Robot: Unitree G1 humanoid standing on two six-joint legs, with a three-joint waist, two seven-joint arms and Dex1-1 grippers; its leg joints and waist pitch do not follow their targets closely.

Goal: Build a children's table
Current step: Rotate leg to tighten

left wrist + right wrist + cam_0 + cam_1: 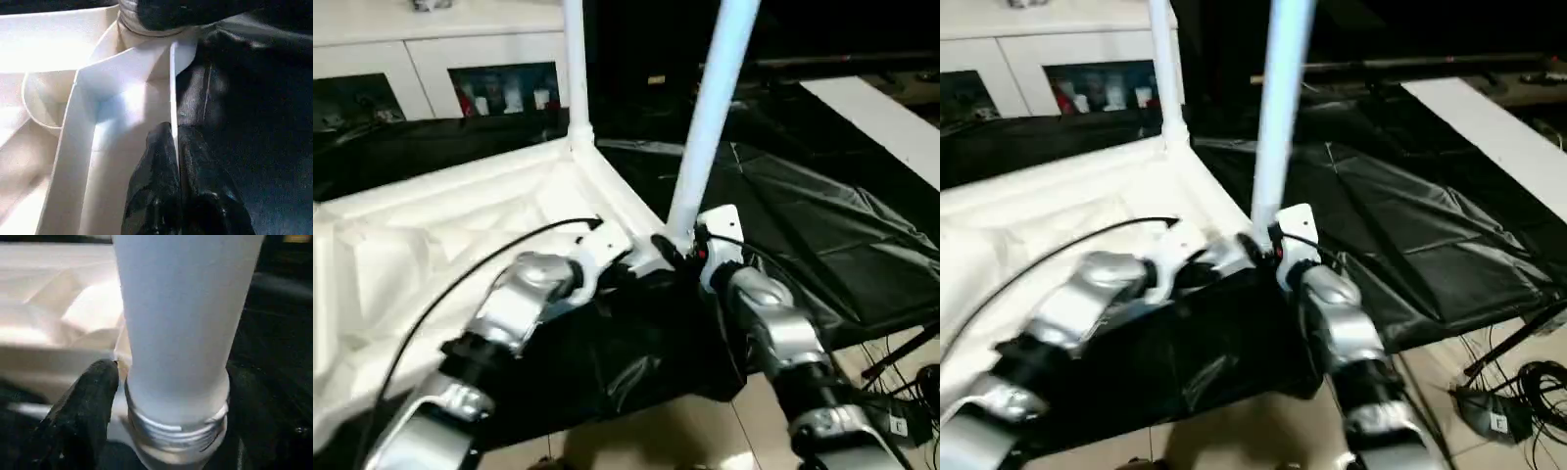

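Note:
The white tabletop [431, 245] lies upside down, ribbed underside up, on a black sheet. One white leg [576, 69] stands upright in its far corner socket. A second leg [710, 117] rises, slightly tilted, from the near right corner. My right gripper [683, 253] is shut on its base, one black finger [88, 401] on each side of the tube. The leg's threaded end [176, 431] shows just above the socket. My left gripper [174, 129] is shut on the tabletop's thin rim [172, 88], right beside that corner.
A white cabinet with glass doors [460, 69] stands behind the tabletop. The black sheet [803, 225] spreads out to the right. A white board [881, 117] lies at the far right. Cables and a power strip [1498, 411] lie on the floor at the lower right.

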